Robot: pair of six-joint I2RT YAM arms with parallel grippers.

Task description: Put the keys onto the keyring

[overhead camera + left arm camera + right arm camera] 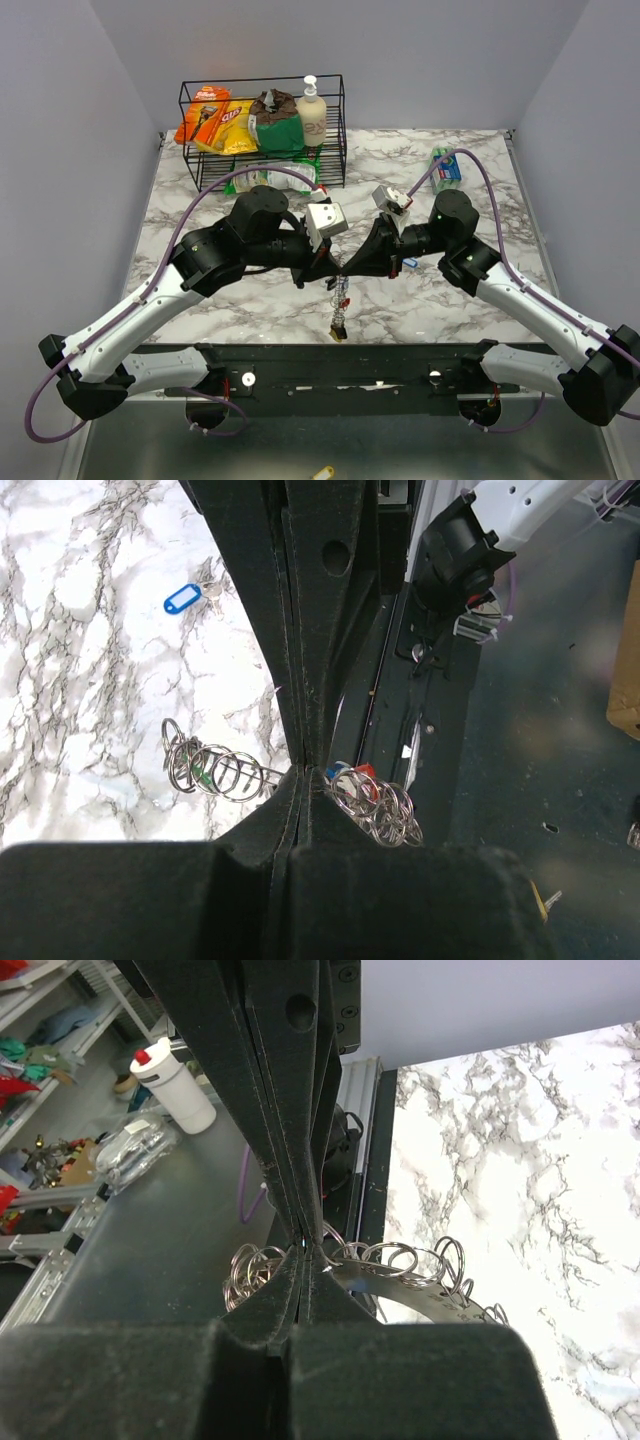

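Centrally, above the marble table [200,300], the two grippers are seen meeting tip to tip. The left gripper [328,270] is brought in from 9 o'clock and the right gripper [354,264] from 3 o'clock. In the left wrist view the fingers [290,810] are pressed flat together, with small split rings bunched on both sides of their tips. In the right wrist view those fingers [285,1290] are likewise pressed together, and the silvery band of the keyring [420,1295] is pinched at their tips and curves away towards 4 o'clock. The keyring is thus held off the table between both grippers. A cluster of keys [341,300] with red, blue and green heads is strung on it and hangs towards 6 o'clock. One blue-tagged key [182,599] is left lying loose on the marble, at 3 o'clock of the meeting point and close beside the right arm. A black wire rack [335,130] stands at the table's 11 o'clock, and a blue-green box [447,165] lies at 1 o'clock.
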